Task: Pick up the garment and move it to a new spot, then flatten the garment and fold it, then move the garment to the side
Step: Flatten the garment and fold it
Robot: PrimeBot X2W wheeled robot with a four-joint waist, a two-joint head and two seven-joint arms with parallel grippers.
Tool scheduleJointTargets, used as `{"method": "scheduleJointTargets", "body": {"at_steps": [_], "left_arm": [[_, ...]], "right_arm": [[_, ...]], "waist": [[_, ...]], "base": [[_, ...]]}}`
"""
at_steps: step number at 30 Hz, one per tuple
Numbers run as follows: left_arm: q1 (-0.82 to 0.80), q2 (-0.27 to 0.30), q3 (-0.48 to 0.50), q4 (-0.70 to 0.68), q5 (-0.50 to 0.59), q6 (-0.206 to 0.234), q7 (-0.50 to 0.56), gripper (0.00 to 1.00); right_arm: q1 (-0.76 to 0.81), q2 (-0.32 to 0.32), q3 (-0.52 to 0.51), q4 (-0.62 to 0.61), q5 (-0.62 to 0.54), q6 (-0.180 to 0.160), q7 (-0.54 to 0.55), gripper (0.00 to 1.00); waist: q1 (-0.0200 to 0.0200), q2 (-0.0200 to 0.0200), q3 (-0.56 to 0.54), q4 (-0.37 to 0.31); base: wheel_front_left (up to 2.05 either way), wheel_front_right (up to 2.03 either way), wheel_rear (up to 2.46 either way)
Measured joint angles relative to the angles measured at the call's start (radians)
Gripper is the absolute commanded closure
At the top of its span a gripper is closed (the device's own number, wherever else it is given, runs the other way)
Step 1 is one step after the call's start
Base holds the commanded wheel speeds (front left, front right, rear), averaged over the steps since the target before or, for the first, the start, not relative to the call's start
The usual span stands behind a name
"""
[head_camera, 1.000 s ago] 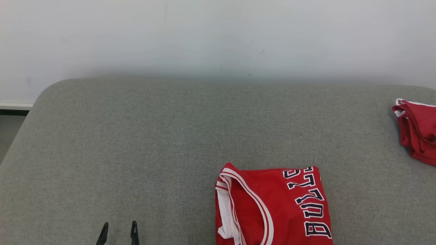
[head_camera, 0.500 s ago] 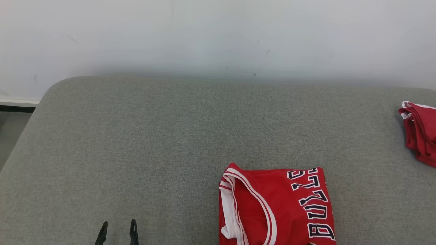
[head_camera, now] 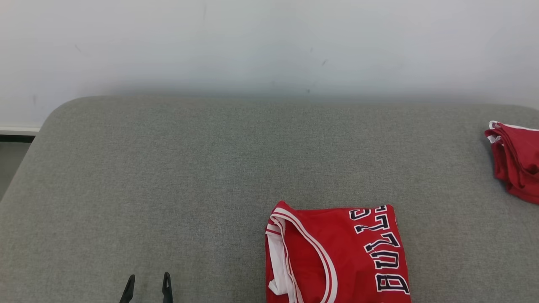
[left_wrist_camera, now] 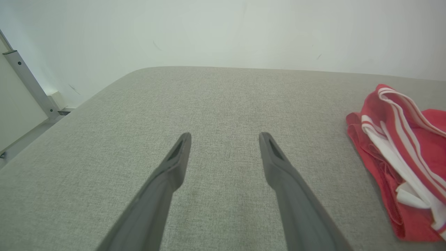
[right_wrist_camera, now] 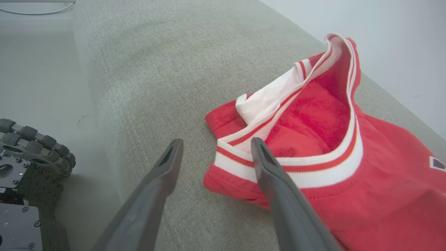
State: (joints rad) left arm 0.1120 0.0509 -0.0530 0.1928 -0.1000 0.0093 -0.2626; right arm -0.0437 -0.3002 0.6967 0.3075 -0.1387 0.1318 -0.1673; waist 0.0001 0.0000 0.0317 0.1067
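A folded red jersey (head_camera: pixel 337 256) with white trim and dark lettering lies on the grey cushion (head_camera: pixel 189 168), near its front edge and right of centre. My left gripper (head_camera: pixel 147 288) stands open well to the jersey's left, its fingers (left_wrist_camera: pixel 177 157) over bare fabric with nothing between them. From the left wrist, the jersey's striped edge (left_wrist_camera: pixel 400 157) shows at the right. My right gripper (right_wrist_camera: pixel 214 146) is open and low at the jersey's near corner. One of its fingers (right_wrist_camera: pixel 275 181) crosses the white and red collar band (right_wrist_camera: pixel 320 170), and whether it touches the cloth I cannot tell.
A second red garment (head_camera: pixel 516 160) lies bunched at the cushion's far right edge. A pale wall (head_camera: pixel 269 42) stands right behind the cushion. In the right wrist view the cushion's front edge drops to the floor, where my wheeled base (right_wrist_camera: pixel 24 167) shows.
The head camera swayed slightly to one side and came back. The jersey and the left gripper stand where they were.
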Motion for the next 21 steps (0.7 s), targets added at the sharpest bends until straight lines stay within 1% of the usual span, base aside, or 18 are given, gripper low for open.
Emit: {"method": "scheduleJointTargets", "body": {"at_steps": [3,8,9,10,11,15,21], "left_arm": [[-0.005,0.0,-0.004,0.0,-0.002,0.0,0.0,0.0],[-0.009,0.0,-0.008,0.0,-0.005,0.001,0.0,0.0],[-0.008,0.0,-0.008,0.0,-0.006,0.001,0.0,0.0],[-0.008,0.0,-0.009,0.0,-0.006,0.001,0.0,0.0],[-0.008,0.0,-0.008,0.0,-0.006,0.002,0.0,0.0],[-0.008,0.0,-0.001,0.0,-0.006,0.001,0.0,0.0],[-0.007,0.0,0.002,0.0,-0.008,0.001,0.0,0.0]], "right_arm": [[-0.027,-0.002,0.029,0.012,-0.011,0.0,0.012,0.0],[-0.077,0.0,0.042,0.057,-0.04,0.0,0.047,0.0],[-0.081,-0.001,0.046,0.067,-0.046,0.0,0.054,0.07],[-0.082,-0.001,0.047,0.072,-0.046,0.0,0.054,0.56],[-0.085,0.0,0.051,0.08,-0.046,0.0,0.06,1.0],[-0.101,0.0,0.048,0.097,-0.038,0.0,0.07,1.0],[-0.108,0.011,0.056,0.092,-0.017,0.0,0.039,1.0]], "waist": [[0.0,0.0,0.004,0.001],[0.0,0.0,0.008,0.012],[0.0,0.0,0.008,0.015],[0.0,0.0,0.007,0.018],[0.0,0.0,0.007,0.021],[-0.0001,0.0,0.007,0.027],[-0.0001,0.0,0.005,0.025]], "base": [[0.0,0.0,0.0],[0.0,0.0,0.0],[0.0,0.0,0.0],[0.0,0.0,0.0],[0.0,0.0,0.0],[0.0,0.0,0.0],[0.0,0.0,0.0]]}}
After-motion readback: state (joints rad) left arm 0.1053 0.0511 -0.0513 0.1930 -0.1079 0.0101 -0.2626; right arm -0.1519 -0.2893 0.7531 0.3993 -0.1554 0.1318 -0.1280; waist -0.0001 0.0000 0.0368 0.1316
